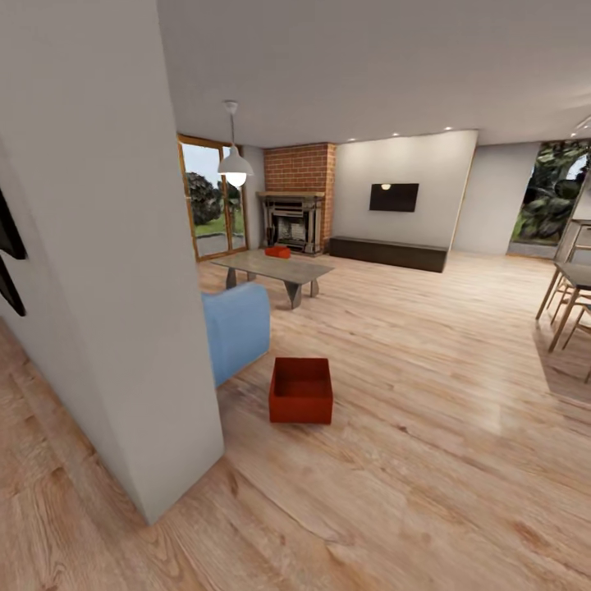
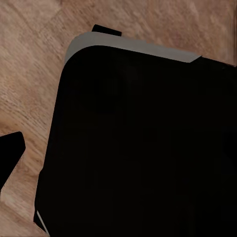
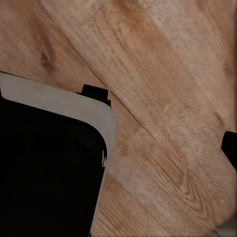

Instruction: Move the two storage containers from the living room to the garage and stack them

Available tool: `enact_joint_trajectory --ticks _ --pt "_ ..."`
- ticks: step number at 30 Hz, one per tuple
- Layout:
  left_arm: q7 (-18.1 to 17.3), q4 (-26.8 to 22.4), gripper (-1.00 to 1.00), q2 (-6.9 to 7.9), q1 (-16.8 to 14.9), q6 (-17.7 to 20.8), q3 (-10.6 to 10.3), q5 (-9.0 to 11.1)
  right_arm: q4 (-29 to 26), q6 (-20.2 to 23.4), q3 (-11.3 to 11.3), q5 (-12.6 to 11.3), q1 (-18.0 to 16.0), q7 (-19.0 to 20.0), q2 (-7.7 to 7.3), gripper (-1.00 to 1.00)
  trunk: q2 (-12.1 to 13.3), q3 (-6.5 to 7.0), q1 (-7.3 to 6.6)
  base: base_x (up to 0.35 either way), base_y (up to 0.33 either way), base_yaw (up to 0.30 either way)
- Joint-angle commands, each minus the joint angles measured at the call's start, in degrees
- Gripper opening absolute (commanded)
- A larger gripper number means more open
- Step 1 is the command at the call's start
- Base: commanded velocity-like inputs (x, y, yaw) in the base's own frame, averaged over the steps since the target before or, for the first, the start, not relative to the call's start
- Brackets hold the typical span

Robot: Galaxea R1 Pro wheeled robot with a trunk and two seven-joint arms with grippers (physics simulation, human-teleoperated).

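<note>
One storage container, a red-orange open-top bin, stands empty on the light wood floor of the living room, just right of the blue sofa. A small red-orange thing lies on the low grey table; it is too far off to tell what it is. My left gripper shows one dark fingertip at the picture's edge, over the wood floor and my black base. One fingertip of my right gripper shows likewise. Both hold nothing. The garage is out of view.
A white wall corner stands close on my left, hiding part of the sofa. Beyond are the brick fireplace, a wall TV and a dark low cabinet. A dining table with chairs sits at the right.
</note>
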Motion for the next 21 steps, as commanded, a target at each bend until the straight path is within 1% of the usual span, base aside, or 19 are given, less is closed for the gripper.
enact_joint_trajectory --ticks 1,21 --pt "0.04 -0.02 1.0 -0.01 -0.01 -0.1 0.02 0.27 0.15 -0.29 0.25 0.03 -0.06 -0.09 0.01 1.0 -0.02 -0.05 0.03 0.323 0.0 0.0" --pt "0.04 -0.02 1.0 0.04 0.01 -0.1 0.02 0.31 0.15 -0.51 0.25 0.03 -0.06 -0.06 -0.01 1.0 -0.02 -0.05 0.03 0.323 0.0 0.0"
